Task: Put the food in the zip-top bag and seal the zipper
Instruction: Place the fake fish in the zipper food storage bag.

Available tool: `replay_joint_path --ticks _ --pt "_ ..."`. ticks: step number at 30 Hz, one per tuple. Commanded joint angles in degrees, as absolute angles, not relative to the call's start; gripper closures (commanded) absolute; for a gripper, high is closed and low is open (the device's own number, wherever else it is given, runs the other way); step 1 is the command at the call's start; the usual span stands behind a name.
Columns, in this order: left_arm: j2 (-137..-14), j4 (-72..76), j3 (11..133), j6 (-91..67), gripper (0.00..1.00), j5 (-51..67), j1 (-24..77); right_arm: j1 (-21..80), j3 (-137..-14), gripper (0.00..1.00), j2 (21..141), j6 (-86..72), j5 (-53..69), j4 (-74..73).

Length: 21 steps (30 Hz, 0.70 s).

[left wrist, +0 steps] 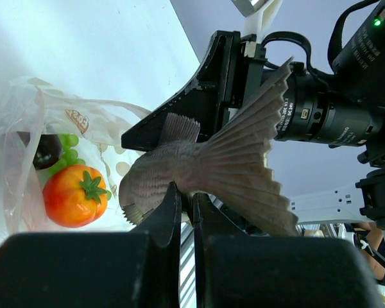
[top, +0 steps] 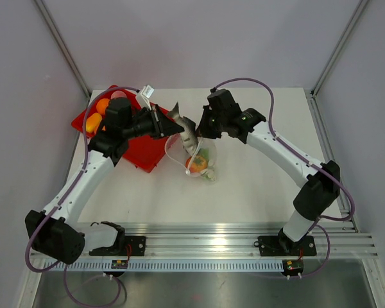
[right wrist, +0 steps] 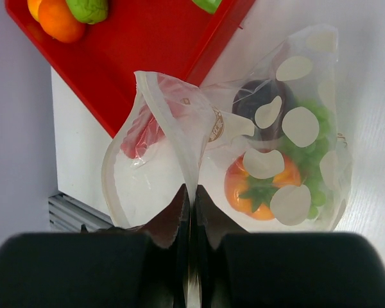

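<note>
The left pincer [left wrist: 186, 196] is clamped narrow on a grey plastic toy fish [left wrist: 212, 160]. It grips the body just ahead of the fanned tail, so the head end points free beyond the fingertips, likely so it can go nose-first into the pouch.

Just past the fish, the right pincer [right wrist: 191, 196] is pinched tight on the rim of the clear crinkly zip-top bag [right wrist: 240, 144] with whitish spots. It holds one lip up by the narrow zipper strip [right wrist: 170, 122]. I judge this keeps the mouth gaping toward the left pincer.

Beyond the right pincer's tips, an orange toy tomato with a green stalk [right wrist: 260, 186], a bunch of green toy grapes [right wrist: 314, 160] and a dark purple rounded piece [right wrist: 256, 96] lie pressed together in the bag's bottom.

Farther off, past the bag's mouth, sits the red rectangular plastic tray [right wrist: 147, 58]. Orange round toy fruits [right wrist: 58, 19] and a green lump [right wrist: 88, 8] in its far corner are not yet bagged.

A small brown printed badge [right wrist: 215, 125] on the film has letters too small to read. White lettering on the lens barrel [left wrist: 289, 112] behind the fish is equally illegible.
</note>
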<state>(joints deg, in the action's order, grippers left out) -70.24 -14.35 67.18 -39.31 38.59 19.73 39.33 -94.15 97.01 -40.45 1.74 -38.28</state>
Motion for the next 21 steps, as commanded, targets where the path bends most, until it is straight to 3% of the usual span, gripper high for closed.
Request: replay_joint_path --ticks 1,21 --pt "-70.7 -6.9 66.9 -40.4 1.00 37.7 20.8 39.6 -94.5 0.89 93.7 -42.4 5.0 -34.3" --pt "-77.9 1.1 59.4 -41.8 1.00 31.1 23.1 39.6 -92.8 0.89 91.7 -44.8 5.9 -32.2"
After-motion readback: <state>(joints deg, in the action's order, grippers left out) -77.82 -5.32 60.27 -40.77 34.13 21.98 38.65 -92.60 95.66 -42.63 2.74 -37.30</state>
